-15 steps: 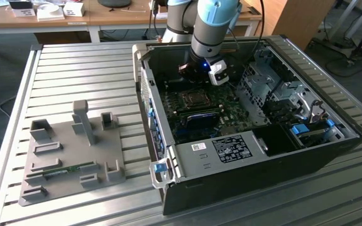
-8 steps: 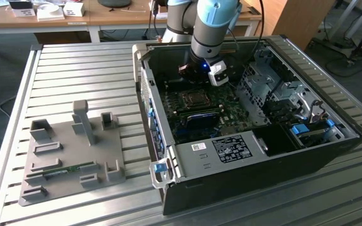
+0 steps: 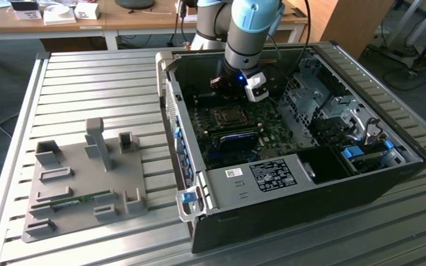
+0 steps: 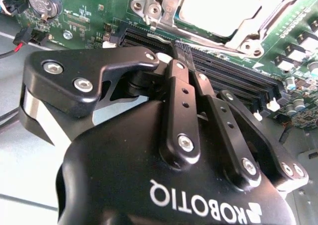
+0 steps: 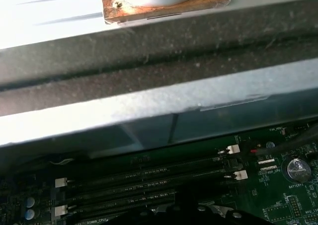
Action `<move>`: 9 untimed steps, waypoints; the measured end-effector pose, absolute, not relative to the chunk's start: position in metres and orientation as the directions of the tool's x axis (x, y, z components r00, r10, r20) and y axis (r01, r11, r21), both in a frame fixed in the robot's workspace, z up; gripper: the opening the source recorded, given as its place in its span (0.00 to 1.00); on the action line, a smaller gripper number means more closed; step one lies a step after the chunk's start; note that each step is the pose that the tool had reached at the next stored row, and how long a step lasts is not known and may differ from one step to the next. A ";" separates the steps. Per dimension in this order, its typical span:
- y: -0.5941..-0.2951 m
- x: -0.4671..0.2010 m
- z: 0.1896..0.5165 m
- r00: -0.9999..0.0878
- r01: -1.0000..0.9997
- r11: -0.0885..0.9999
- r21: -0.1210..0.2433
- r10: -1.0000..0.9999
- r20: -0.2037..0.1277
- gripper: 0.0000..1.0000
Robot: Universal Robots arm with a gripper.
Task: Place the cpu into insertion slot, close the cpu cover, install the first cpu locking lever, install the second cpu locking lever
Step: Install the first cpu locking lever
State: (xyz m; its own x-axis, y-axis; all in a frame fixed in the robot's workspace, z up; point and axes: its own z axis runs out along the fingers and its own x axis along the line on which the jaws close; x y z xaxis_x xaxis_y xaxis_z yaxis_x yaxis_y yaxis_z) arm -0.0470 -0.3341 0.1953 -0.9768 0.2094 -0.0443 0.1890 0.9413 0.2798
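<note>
A slatted silver metal desk (image 3: 87, 77) is carrying everything. On it a large black open-sided computer case (image 3: 294, 199) is lying on its side, filling the three o'clock half of the exterior view. A grey and light-blue robot arm (image 3: 250, 33) is reaching down into the case from twelve o'clock. A flat grey plastic fixture plate with upright blocks (image 3: 80, 166) is resting on the desk toward eight o'clock, well apart from the case.

Inside the case a green motherboard (image 3: 272, 130) is lying flat. Long black memory slots (image 4: 233, 73) are running across it just beside the square dark-framed insertion slot (image 3: 228, 116), which is sitting near the centre of the exterior view.

The black claw (image 4: 175, 48) is hanging just at twelve o'clock of that slot, its fingertips (image 4: 173, 61) poised over the memory slots. The fingers are drawn together, clenched, with nothing showing between them.

In the second wrist view the thin silvery metal cpu cover (image 4: 263, 21) is lying down over the socket, and the flat bright metal-topped cpu (image 4: 218, 6) is showing through its square window, seated in the slot. A small round silver coin battery (image 4: 43, 1) is sitting on the board, well apart from the socket.
</note>
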 end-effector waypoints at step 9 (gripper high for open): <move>-0.333 -0.047 0.197 -0.977 0.190 0.941 0.279 0.210 -0.045 0.11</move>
